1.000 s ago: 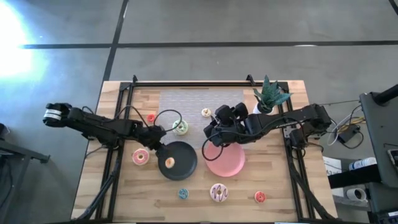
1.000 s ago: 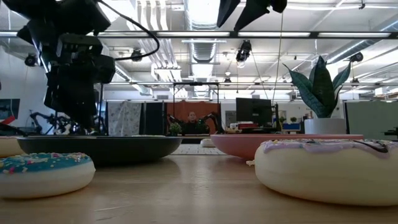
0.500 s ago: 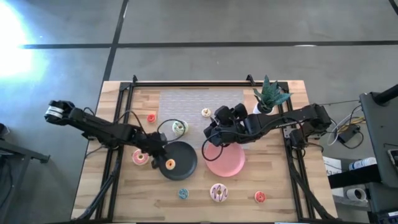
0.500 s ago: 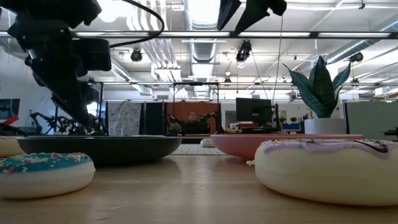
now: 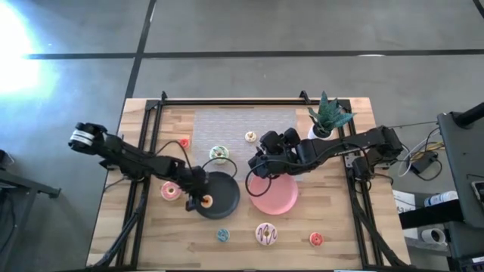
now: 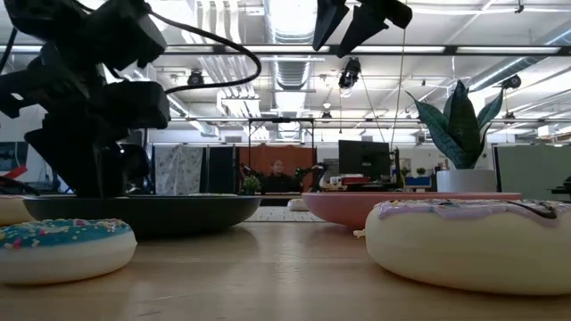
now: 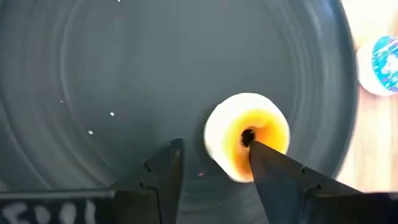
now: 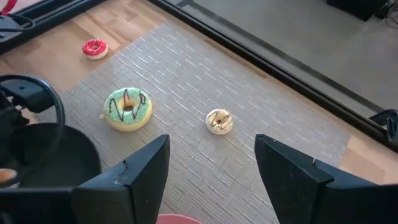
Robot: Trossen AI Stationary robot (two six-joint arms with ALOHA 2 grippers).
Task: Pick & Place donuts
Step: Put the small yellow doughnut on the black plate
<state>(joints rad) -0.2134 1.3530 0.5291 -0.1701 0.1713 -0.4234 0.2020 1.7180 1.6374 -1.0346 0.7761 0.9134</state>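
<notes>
An orange-frosted donut [image 7: 249, 144] lies on the black plate [image 5: 224, 189]. My left gripper [image 7: 211, 152] is open and points down at it; one finger stands over the donut's hole and the other beside its outer edge, over the bare plate. In the high view my left gripper [image 5: 198, 198] is at the plate's left part. My right gripper [image 8: 211, 146] is open, holds nothing, and hovers over the grey mat, beyond the far rim of the pink plate [image 5: 276, 198]. Other donuts lie flat on the table: pink [image 5: 171, 190], green [image 5: 219, 154], red [image 5: 184, 142], blue [image 5: 222, 235], striped [image 5: 266, 233]. My left gripper comes from above with one finger [image 7: 267, 168] over the orange donut's hole [image 7: 246, 137] and the other outside the donut's rim. I cannot tell whether either finger touches the donut, which lies flat on the black plate.
A potted plant [image 5: 329, 117] stands at the far right of the table. A grey mat [image 8: 205, 93] carries the green donut and a small yellow-white one [image 5: 250, 137]. Another red donut [image 5: 316, 239] lies near the table's near edge. Black frame rails run along both sides.
My left gripper has moved from the plate's far-left side toward the table's near edge, coming over the black plate and dropping down to the orange donut. The donuts and plates have stayed in place.
</notes>
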